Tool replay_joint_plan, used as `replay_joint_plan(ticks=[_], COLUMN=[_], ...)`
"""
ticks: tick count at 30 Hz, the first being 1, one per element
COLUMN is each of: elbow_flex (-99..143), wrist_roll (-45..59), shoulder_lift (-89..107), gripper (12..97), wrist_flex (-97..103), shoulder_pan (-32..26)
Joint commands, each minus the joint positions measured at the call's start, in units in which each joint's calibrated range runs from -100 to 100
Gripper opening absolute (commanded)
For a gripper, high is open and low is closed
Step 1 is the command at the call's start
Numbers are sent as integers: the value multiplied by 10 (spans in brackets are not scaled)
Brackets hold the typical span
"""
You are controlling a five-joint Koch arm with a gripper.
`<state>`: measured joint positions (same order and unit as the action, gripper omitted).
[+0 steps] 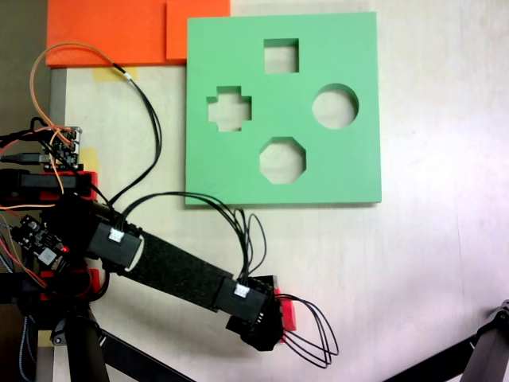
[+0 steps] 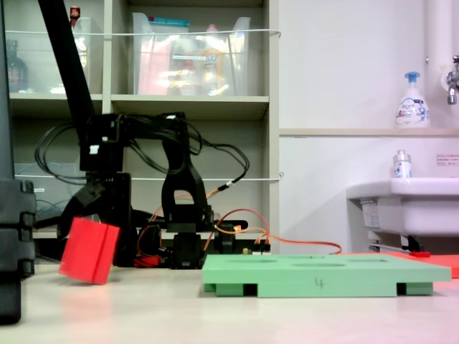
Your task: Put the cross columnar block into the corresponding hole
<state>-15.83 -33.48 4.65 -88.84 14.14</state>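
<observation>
Down near the bottom edge of the fixed view from above, well clear of the green foam board, sits the gripper, clamped on the cross columnar block. Shows there just a sliver of red poking out from under the black wrist housing, with dark cable loops trailing right of it. Reads far better in the low side-on fixed view: cross columnar block held tilted, lower corner just above the tabletop, well left of the green foam board, hanging directly under the gripper, with a black finger coming down onto its top edge. Cannot tell the block's plus-shaped profile from either angle.

Lies flat on the pale table, that board, with four cutouts. Sits at the board's left side, as seen from above, the corresponding hole, plus-shaped; square cutout at the top, round one at the right, octagonal one toward the lower middle. Nothing in any of them but table surface.
</observation>
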Motion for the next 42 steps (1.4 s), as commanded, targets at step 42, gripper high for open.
replay_joint_plan(ticks=[42], elbow_flex=[-7], wrist_roll=[-387], shoulder_lift=[290], gripper=[384], wrist_flex=[-112], shoulder_pan=[-360])
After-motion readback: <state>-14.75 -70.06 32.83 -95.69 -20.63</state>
